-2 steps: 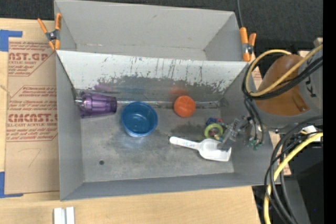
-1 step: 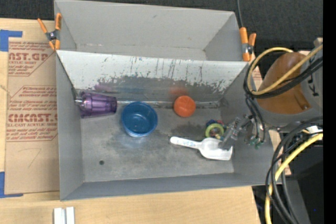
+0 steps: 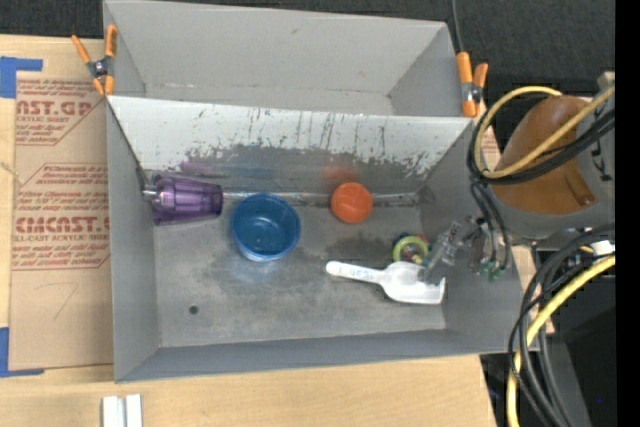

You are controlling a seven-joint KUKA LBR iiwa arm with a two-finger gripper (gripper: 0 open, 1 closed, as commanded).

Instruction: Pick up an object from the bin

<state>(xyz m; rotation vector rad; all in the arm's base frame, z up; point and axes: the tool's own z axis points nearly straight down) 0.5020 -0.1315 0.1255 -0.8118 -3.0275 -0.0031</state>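
Gripper hangs low at the bin's right wall, just over the white plastic spoon beside a small green ring, likely its nearest pick; I cannot tell how its jaws stand

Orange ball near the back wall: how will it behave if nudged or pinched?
The orange ball looks round and smooth, so a nudge would likely set it rolling. It lies apart from the blue bowl and the white spoon, so little would stop it. An off-centre pinch may squirt it out.
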